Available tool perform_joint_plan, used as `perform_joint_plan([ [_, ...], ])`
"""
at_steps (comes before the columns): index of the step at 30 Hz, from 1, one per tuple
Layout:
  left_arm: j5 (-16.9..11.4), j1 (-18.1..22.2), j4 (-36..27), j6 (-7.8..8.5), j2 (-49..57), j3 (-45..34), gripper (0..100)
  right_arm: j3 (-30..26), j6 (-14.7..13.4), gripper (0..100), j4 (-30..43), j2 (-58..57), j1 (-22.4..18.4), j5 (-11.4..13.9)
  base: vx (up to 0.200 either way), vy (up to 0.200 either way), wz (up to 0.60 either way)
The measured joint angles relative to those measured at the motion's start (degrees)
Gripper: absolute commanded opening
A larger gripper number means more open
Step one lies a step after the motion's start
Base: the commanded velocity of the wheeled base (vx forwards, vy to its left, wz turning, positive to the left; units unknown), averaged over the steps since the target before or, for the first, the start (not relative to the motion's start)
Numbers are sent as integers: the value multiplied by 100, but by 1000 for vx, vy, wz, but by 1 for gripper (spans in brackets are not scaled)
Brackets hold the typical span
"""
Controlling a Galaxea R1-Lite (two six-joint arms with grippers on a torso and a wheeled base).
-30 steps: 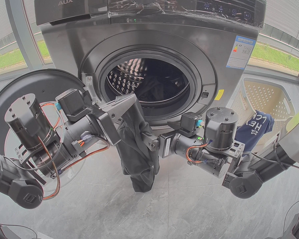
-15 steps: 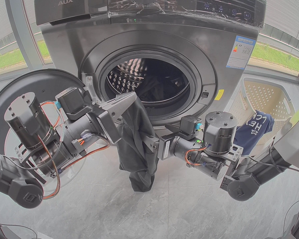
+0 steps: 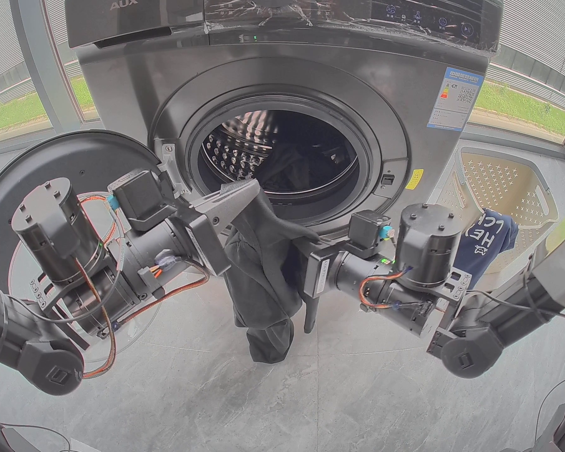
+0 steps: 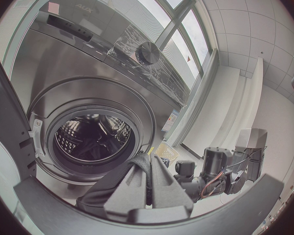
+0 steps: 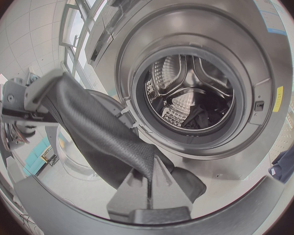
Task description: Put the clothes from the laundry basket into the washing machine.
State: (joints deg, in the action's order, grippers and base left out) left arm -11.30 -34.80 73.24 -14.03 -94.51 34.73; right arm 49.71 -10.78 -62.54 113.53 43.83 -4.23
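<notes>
Reading both jaws fully closed from my end: left gripper (image 3: 242,194) pinches the dark garment (image 3: 260,284) by its top edge, right gripper (image 5: 151,177) grips a fold just beside it (cloth taut between them). Garment hangs outside the washing machine (image 3: 138,89), at 6 o'clock of its open drum mouth; navy shirt (image 3: 486,246) lies on the laundry basket (image 3: 515,189) at 3 o'clock

My arms (image 3: 150,246) are dark grey with black cylindrical motors (image 3: 50,221) and orange cables (image 3: 169,290), and my left claw (image 3: 252,188) and right claw (image 5: 150,167) are pale grey wedges.
</notes>
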Motion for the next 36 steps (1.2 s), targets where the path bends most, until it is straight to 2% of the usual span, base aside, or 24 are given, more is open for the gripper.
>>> perform_joint_plan([
  [3, -18, 2, -6, -2, -9, -12, 0, -88, 0, 0, 73, -289, -63, -6, 0, 0, 0],
  [4, -27, 2, -13, -2, -13, -15, 100, -121, 2, 0, 121, -424, -87, -12, 0, 0, 0],
  [13, -79, -39, -44, -9, -28, -244, 100, -162, 5, 0, 321, -1211, -204, -50, 0, 0, 0],
  [29, -174, -72, 28, 40, -472, -891, 100, 52, 7, 0, 352, -1736, -216, -52, 0, 0, 0],
  [36, -183, -61, 416, 66, -840, -1053, 100, 106, 7, 0, 391, -1799, -218, -61, 0, 0, 0],
])
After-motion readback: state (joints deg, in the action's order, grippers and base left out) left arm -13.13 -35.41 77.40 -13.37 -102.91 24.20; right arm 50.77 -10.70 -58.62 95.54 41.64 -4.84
